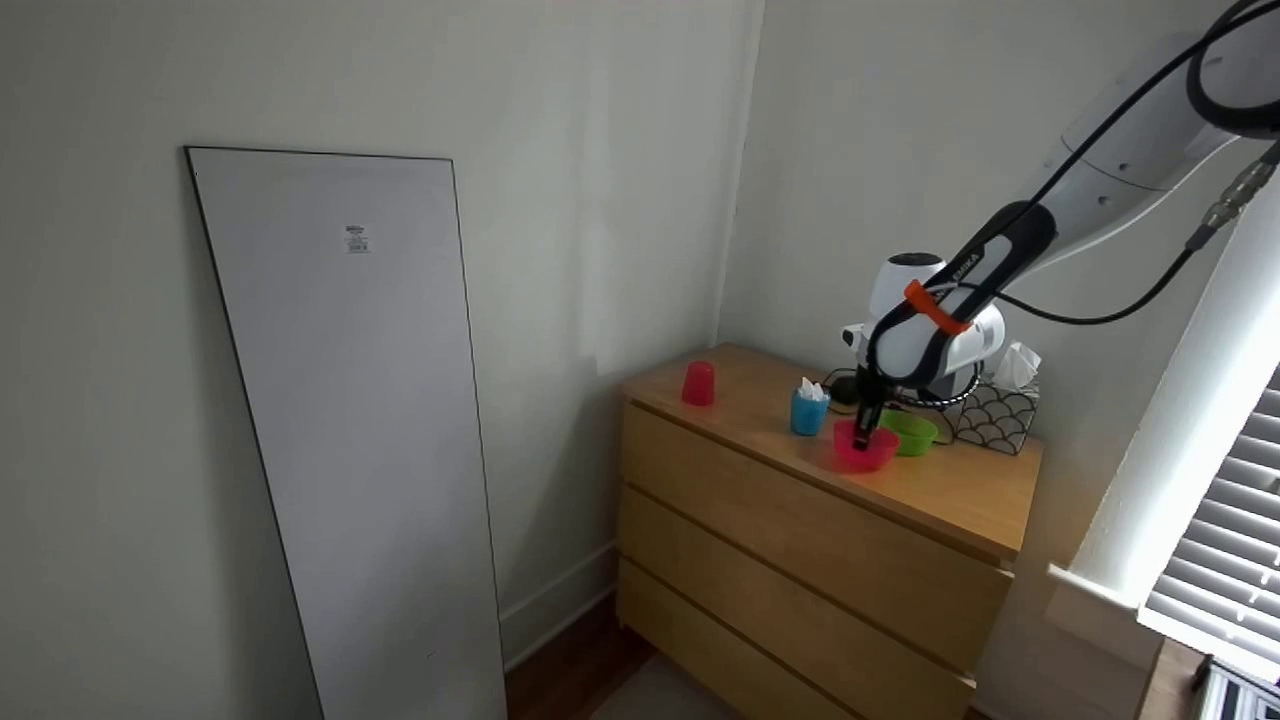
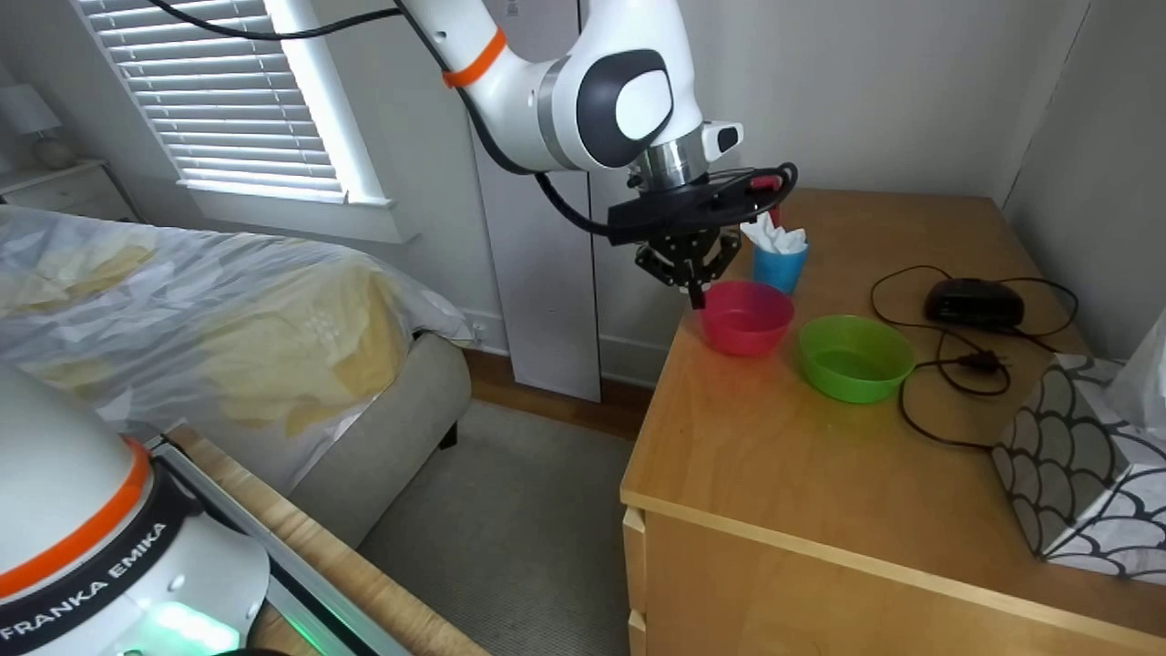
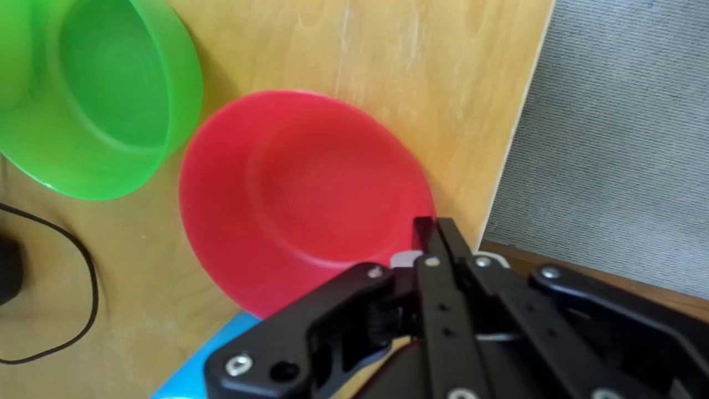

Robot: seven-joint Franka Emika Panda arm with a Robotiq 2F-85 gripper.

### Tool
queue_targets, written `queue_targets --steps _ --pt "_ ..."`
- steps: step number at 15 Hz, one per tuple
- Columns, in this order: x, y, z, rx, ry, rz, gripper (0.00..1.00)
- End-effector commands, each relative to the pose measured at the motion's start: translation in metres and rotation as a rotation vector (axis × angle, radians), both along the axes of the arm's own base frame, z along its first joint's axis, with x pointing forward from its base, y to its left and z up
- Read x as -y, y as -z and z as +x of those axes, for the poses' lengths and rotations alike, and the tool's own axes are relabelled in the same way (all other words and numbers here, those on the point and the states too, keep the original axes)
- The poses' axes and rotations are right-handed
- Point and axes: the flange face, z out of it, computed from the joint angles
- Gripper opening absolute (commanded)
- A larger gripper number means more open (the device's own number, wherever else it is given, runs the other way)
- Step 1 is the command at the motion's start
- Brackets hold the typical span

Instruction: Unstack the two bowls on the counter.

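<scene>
Over there, the red bowl and green bowl face mouth-up, side by side, the pincer pinching the red one's rim.

In an exterior view, the camera stands well back, looking slightly down into the room's corner: the tall white panel at left, the three-drawer chest at lower right, front showing. In an exterior view from near the chest's end, I look down along its top, the bed at left and part of my arm large at lower left. My wrist camera looks steeply down, close over the pink-red bowl, my gripper across the lower right. All three share that bowl and the green bowl; both exterior views also hold the panel.
</scene>
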Motion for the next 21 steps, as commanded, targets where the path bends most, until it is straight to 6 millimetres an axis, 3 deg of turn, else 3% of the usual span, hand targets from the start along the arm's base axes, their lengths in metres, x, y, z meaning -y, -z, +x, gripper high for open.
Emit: queue_targets --steps 1,2,7,11,13,17,21 --pt "0.006 0.012 0.000 -0.002 0.002 -0.019 0.10" --pt "0.004 0.011 -0.001 -0.008 0.003 -0.009 0.29" --pt "-0.016 -0.039 -0.019 -0.040 0.039 0.016 0.65" --pt "-0.006 -0.086 -0.044 -0.081 0.236 0.106 0.95" --pt "0.005 -0.111 -0.057 -0.075 0.324 0.169 1.00" --pt "0.033 -0.163 -0.083 0.030 0.499 0.247 1.00" --pt "0.063 -0.199 -0.111 0.118 0.702 0.243 1.00"
